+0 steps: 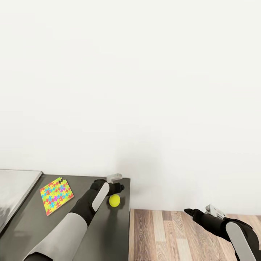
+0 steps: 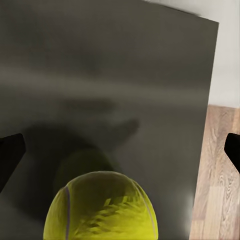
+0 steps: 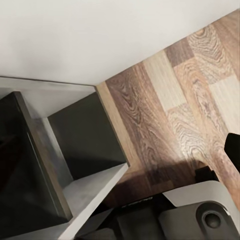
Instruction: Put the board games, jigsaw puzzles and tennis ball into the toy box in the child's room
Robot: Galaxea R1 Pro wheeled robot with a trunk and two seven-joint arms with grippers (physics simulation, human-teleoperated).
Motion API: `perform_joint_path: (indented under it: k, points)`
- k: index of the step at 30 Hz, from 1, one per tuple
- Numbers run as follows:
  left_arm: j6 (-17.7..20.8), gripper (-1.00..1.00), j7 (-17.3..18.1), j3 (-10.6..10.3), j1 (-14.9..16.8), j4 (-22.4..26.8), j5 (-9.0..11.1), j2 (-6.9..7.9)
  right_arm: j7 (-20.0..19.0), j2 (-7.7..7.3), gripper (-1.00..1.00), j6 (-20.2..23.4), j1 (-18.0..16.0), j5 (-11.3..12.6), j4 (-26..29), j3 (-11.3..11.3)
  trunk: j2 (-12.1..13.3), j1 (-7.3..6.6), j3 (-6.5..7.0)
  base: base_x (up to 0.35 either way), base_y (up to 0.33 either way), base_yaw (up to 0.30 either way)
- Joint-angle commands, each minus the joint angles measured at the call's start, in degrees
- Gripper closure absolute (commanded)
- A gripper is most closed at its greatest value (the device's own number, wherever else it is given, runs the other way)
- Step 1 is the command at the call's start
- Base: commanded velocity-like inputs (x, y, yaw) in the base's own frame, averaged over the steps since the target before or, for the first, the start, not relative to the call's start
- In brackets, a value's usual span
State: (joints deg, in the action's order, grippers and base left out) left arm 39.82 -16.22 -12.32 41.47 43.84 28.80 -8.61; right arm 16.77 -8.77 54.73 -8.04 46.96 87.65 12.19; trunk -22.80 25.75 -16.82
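Observation:
A yellow-green tennis ball (image 1: 114,200) rests on the dark grey table (image 1: 108,232) near its right edge. My left gripper (image 1: 119,188) hovers just above and behind it, open. In the left wrist view the ball (image 2: 100,209) lies close below the gripper (image 2: 120,152), with one dark fingertip (image 2: 10,155) at each side edge and nothing touching the ball. A colourful jigsaw puzzle (image 1: 56,195) lies flat on the table to the left. Over the wooden floor my right gripper (image 1: 188,211) hangs free and holds nothing; one of its fingertips (image 3: 233,150) shows at the frame's edge.
A pale grey flat panel (image 1: 14,188) lies at the table's far left. White wall stands behind the table. Wood floor (image 1: 170,235) stretches to the right of the table's edge. The right wrist view shows the table's open side shelves (image 3: 75,145) and my base (image 3: 195,215).

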Motion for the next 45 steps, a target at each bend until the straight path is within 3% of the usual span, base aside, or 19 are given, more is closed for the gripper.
perform_joint_path:
  k: [1, 23, 45]
  points:
    - [-0.04, -1.0, -0.55, -0.15, 0.05, 0.01, 0.63, 0.01, 0.55, -0.01, -1.0, 0.16, -0.05, 0.6, 0.06, 0.02, -0.12, 0.03, -0.2, 0.0, 0.0, 0.0]
    - [2.64, -1.0, -3.26, 0.01, 0.05, -1.46, 1.25, -0.33, 0.49, -0.1, -1.0, 0.28, -0.05, 0.79, 0.04, 0.3, -0.12, 0.03, -2.23, -0.015, 0.0, 0.0]
    - [2.36, -1.0, -3.2, 0.1, 0.05, -1.48, 1.19, -0.44, 0.46, 0.32, -1.0, -0.05, -0.04, 0.66, -0.01, 0.55, -0.12, 0.03, -2.36, -0.033, 0.0, 0.0]
